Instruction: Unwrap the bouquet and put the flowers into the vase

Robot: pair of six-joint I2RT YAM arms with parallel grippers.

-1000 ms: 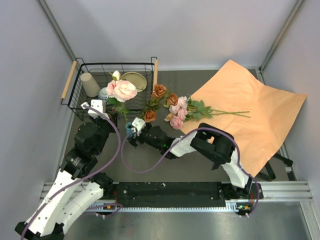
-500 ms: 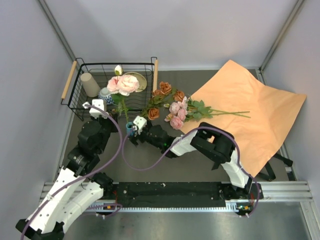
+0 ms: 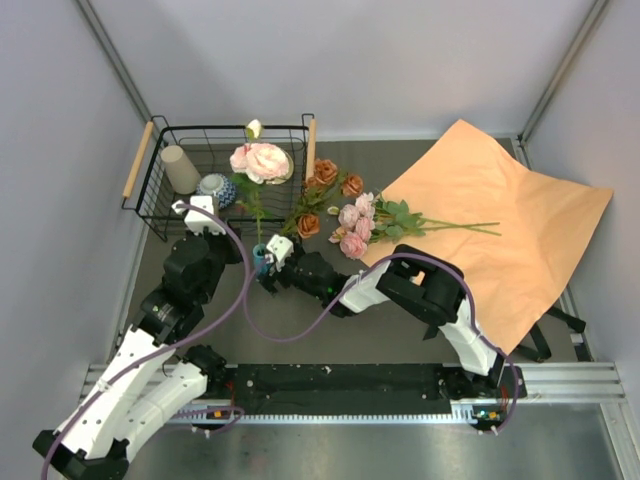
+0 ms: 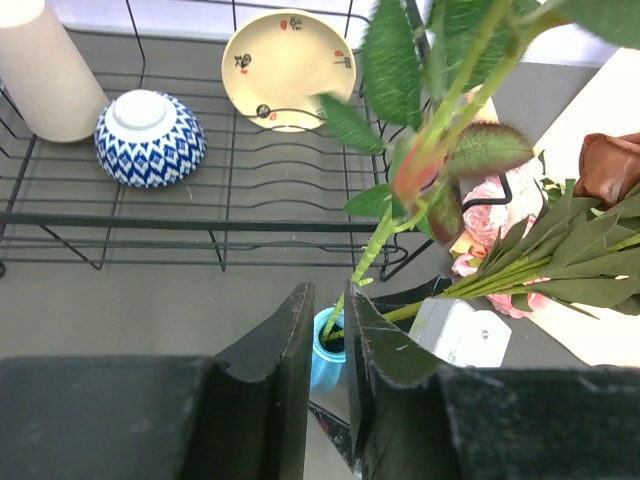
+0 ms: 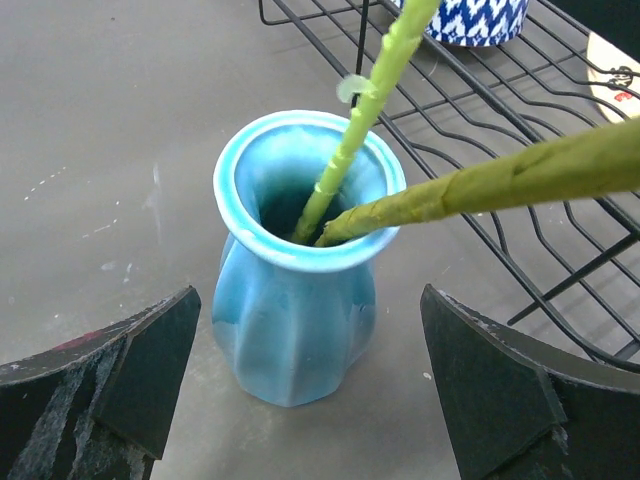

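From above you get only a teal speck of the vase (image 3: 259, 262), because the jaws of both arms crowd it. The right arm (image 3: 430, 288) covers part of the paper's (image 3: 500, 220) near edge. The left arm (image 3: 130, 385) runs off the bottom-left corner.

In the left wrist view the vase (image 4: 325, 355) is a sliver between the jaws. The stem (image 4: 385, 235) leaves by the top edge, so you cannot see its bloom, and the near leaves (image 4: 390, 60) are blurred. The cup (image 4: 40, 70) and a rust rose (image 4: 612, 165) are cut by the edges.

In the right wrist view the lower ends of both stems (image 5: 520, 172) are lost inside the vase (image 5: 295, 310), and the bowl (image 5: 465, 20) is cropped at the top.
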